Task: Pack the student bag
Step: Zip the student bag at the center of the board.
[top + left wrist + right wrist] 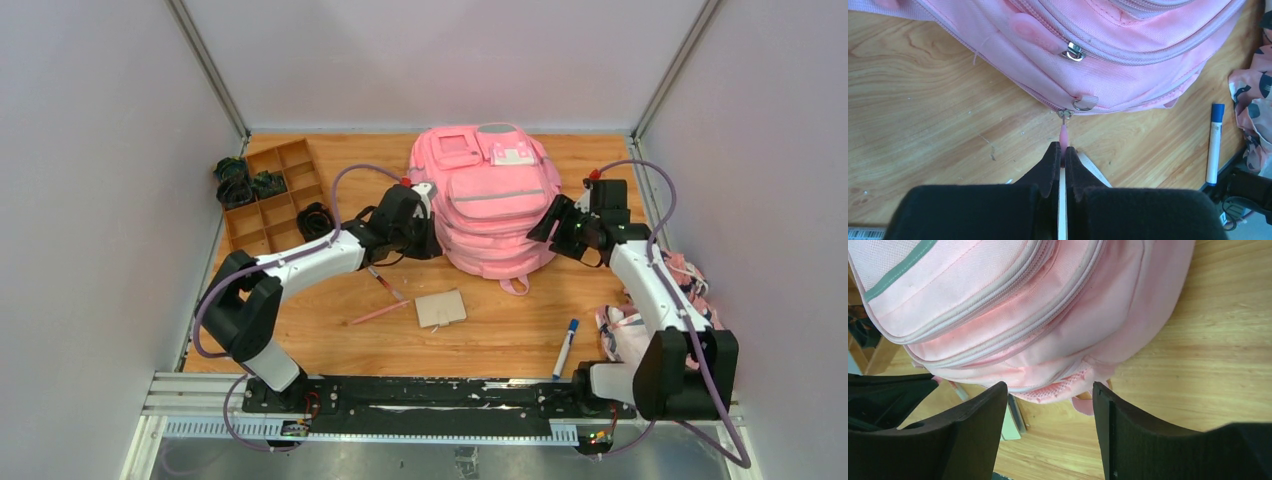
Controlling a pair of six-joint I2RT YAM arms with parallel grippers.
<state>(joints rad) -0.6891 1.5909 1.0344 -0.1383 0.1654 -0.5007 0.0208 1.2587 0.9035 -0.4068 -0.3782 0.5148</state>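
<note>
The student bag (495, 210) is a pink backpack with grey trim, lying flat at the back middle of the wooden table. My left gripper (424, 232) is at its left side and is shut on a pink zipper pull (1063, 134); the pull hangs from a metal slider (1064, 114) on the bag's lower seam (1128, 65). My right gripper (547, 222) hovers at the bag's right side. In the right wrist view it stands open (1050, 390) with a pink loop and table seen between its fingers, just in front of the bag's pink mesh edge (1058, 387).
A brown compartment tray (270, 195) with black items stands at the back left. A tan notebook (441, 307), a pink pen (380, 313) and another pen (385, 283) lie in front of the bag. A blue marker (566, 347) and floral cloth (650, 320) lie right.
</note>
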